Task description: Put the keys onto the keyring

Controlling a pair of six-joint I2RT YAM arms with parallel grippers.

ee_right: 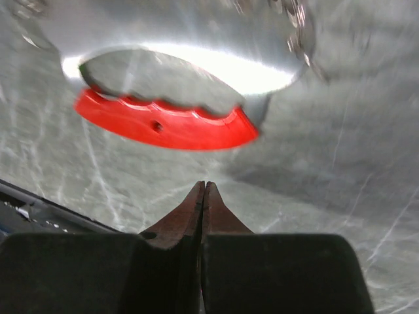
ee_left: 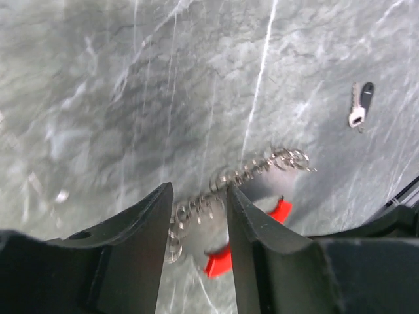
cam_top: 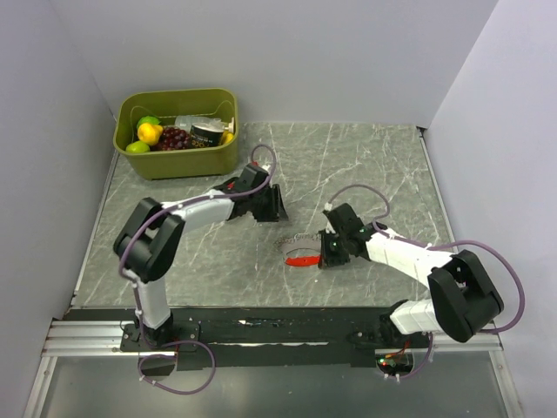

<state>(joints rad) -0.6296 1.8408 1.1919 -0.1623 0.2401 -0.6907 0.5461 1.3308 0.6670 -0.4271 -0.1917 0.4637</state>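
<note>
Up in the top-left corner of the overhead view sits an olive-green tub (cam_top: 178, 161) against the back wall. In it I can make out a yellow lemon (cam_top: 150, 132), a lime (cam_top: 137, 147) at its left end, a bunch of dark grapes (cam_top: 174, 138) in the middle and a small can (cam_top: 207, 135) with a dark label. There is something clear and crinkly behind the can, which I cannot name.

The keyring (cam_top: 300, 252) lies out on the grey marbled table (cam_top: 374, 165), near the centre of the overhead view and well away from the tub. Its red fob (cam_top: 303, 259) is lowest and its silvery chain (cam_top: 294, 237) trails up and to the left.

The left gripper (cam_top: 271, 209) hangs just above and left of the chain, fingers parted and grasping nothing. In its wrist view, the chain (ee_left: 196, 209) shows through the gap and the fob (ee_left: 219, 261) peeks out beside the right-hand finger (ee_left: 252, 255). Two keys, one (ee_left: 359, 108) with a dark head, lie together in the upper right of that view.

The right gripper (cam_top: 329, 252) sits just right of the fob, fingers pressed tight together with nothing between them. In its wrist view, the tips (ee_right: 203, 196) point at the fob (ee_right: 163, 124) from just below.
</note>
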